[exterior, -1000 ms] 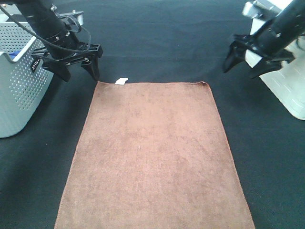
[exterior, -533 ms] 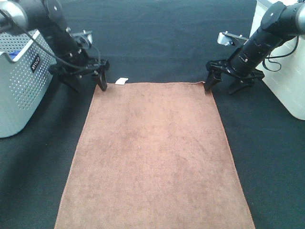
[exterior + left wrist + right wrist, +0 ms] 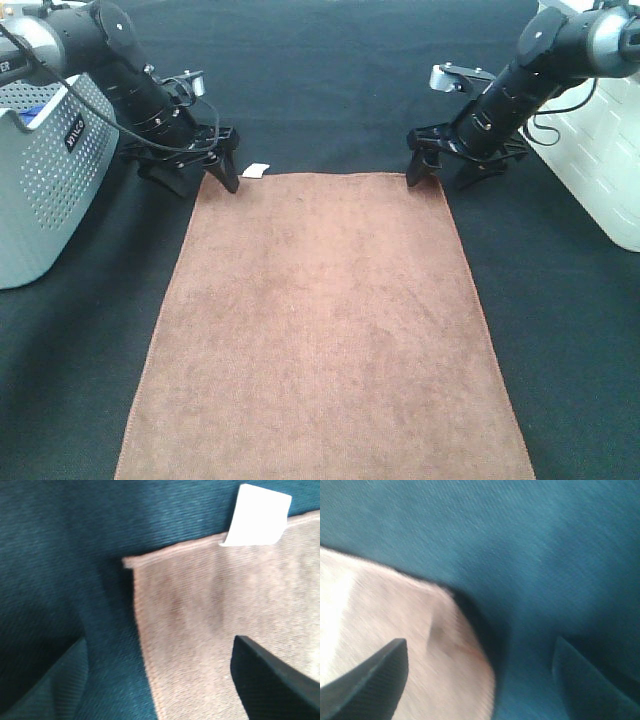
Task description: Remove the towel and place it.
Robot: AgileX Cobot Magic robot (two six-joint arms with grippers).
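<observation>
The towel (image 3: 320, 320) is not yet lifted; its corners are lined up for the grip.
It lies flat mid-tabletop (image 3: 330, 80), reaching the near edge. We have the left tool (image 3: 200, 186) and right tool (image 3: 438, 180) spread, each straddling a far corner; gripping, lifting and placing remain. A second ago both hung higher and further apart, clear of the cloth.

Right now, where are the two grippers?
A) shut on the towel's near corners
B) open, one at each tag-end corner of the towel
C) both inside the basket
B: the left gripper and the right gripper each straddle a corner of the towel, jaws apart.
</observation>
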